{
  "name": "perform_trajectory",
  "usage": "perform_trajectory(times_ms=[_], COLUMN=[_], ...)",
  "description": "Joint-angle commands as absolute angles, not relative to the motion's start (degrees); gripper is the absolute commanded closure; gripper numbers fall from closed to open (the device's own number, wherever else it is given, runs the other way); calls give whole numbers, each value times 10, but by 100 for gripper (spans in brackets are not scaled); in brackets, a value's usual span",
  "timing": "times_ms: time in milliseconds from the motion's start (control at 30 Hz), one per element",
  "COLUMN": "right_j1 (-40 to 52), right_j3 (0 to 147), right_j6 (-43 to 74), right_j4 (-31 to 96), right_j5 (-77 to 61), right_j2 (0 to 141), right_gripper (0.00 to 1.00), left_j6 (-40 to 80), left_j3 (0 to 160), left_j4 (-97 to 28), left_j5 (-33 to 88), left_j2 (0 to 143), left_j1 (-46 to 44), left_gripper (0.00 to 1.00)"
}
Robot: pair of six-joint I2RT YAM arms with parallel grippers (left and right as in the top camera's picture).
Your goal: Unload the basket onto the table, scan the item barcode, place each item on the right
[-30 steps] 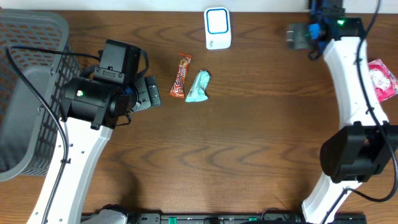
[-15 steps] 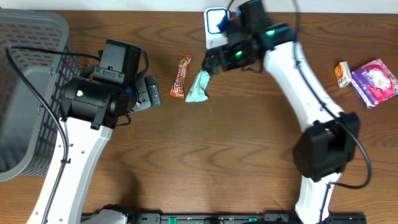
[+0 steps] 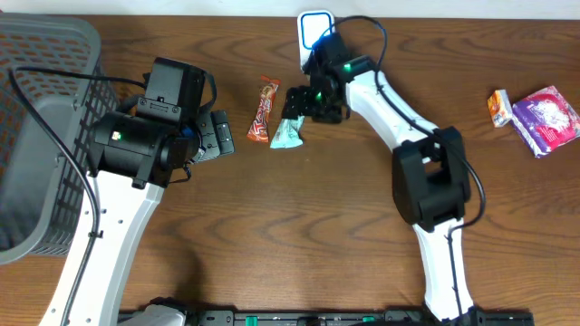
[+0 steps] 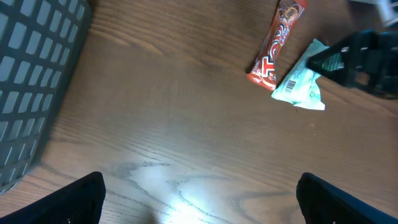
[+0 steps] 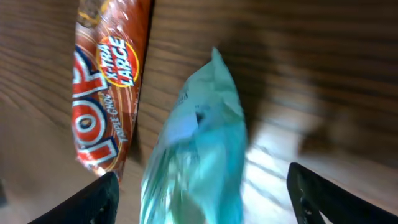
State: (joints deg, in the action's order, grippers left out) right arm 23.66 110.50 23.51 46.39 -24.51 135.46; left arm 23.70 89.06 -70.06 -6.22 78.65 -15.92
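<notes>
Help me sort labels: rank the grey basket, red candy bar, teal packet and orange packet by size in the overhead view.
1. grey basket
2. red candy bar and teal packet, about alike: bar longer, packet wider
3. orange packet

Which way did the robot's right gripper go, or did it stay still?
Yes. The right gripper swung left, from right of the white plastic scanner box to below it, over the teal foil packet.

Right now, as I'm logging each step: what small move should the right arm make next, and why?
Probably close the right fingers on the teal packet: it lies on the table between them, beside the orange bar, apparently not yet gripped.
</notes>
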Motion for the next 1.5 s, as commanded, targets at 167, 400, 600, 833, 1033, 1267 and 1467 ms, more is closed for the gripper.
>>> perform_trajectory(times_ms=[167,400,600,833,1033,1267,1467], right_j1=[240,224,220,248,252,266,286], right_j3=[1101,1126,1217,1235,1148,1057,1093], right_j6=[248,246,242,262,305,308,308], right_j4=[445,477,643,793,778,713,739], right_j5=[-320,-296,-4,383,460,422,340], right_j2=[1403,1387,1359,1357,1358,1358,1352], right_gripper=[73,99,99,99,93,77,39], left_j6=[232,232,231,232,232,231,231], left_j3=[890,890,890,890,890,890,890], left_j4=[-701,-701,-700,-701,-701,-701,-701], left_j5=[-69,-69,-69,-69,-69,-69,-69], left_j2=[787,787,787,787,787,787,787], left_j1=[-159,-159,-159,-159,-159,-159,-159], left_gripper=[2,2,2,2,2,2,2])
